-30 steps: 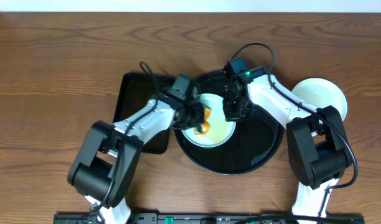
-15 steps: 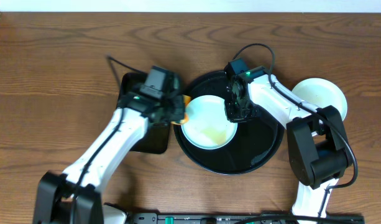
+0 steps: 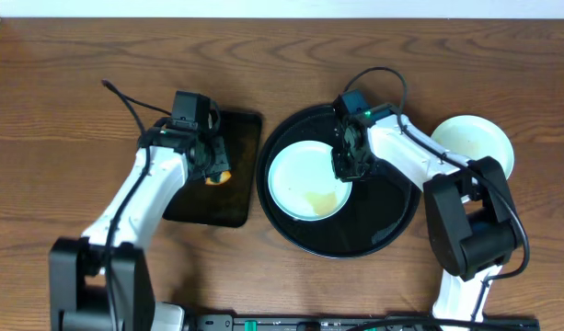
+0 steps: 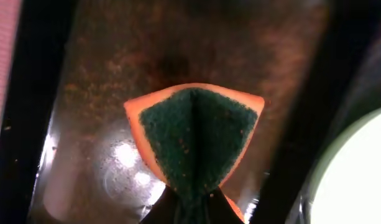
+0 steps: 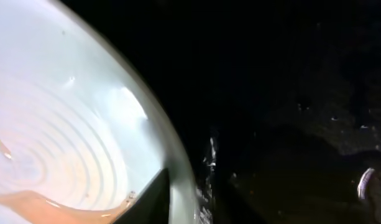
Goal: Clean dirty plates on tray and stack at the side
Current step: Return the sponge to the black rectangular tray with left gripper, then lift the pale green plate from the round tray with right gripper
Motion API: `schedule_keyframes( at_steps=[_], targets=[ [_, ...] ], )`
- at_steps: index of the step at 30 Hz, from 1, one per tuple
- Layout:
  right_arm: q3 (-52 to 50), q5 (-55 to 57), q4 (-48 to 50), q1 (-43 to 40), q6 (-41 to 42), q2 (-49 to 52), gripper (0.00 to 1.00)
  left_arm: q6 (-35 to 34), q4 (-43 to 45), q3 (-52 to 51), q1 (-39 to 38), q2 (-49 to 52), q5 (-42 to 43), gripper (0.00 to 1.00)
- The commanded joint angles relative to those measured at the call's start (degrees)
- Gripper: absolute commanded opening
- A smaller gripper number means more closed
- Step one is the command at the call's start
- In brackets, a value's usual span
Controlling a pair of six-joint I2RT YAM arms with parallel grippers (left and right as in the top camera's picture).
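On sponge (image 4: 193, 134): L end effector (image 4: 190, 206), tight pinch.

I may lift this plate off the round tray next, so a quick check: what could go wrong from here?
The right gripper straddles only the plate's thin rim; the glossy plate may slip or tip if lifted. A yellowish smear shows near its centre, so stacking it now could leave it dirty.

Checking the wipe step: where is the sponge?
Overhead view, left side: the sponge is pinched in the left gripper over the rectangular tray, beside the round tray.
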Motion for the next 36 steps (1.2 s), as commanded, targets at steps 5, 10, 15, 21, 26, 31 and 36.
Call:
schedule_keyframes(
  at_steps=[5,10,15,21,26,31,36],
  targets=[
    [-1.99,0.24,0.9,-0.11,0.57,-0.42,0.01,3.87,1.86,-0.5,1.2,9.22,1.86,0.08],
    [-1.99,0.26,0.9,-0.11,0.55,-0.42,0.01,5.97,3.74,-0.5,2.36,14.23,5.84,0.08],
    [-1.97,1.2,0.9,-0.13,0.57,-0.42,0.01,5.9,1.68,-0.48,3.69,15.28,-1.33,0.22],
    [-1.36,3.39,0.94,-0.33,0.57,-0.57,0.01,5.75,0.96,-0.48,4.42,15.28,-2.1,0.5],
    [-0.59,6.32,1.07,-0.59,0.59,-2.75,0.01,5.75,-0.04,-0.33,4.42,14.73,-2.1,0.52],
    [-0.59,9.57,1.64,-0.94,0.61,-6.4,0.01,5.75,-0.22,-0.33,4.42,10.95,-2.1,0.53],
    [-0.59,9.7,1.51,-1.36,0.55,-8.61,0.01,5.73,-0.94,-0.33,4.42,4.85,-2.08,0.53]
  ],
)
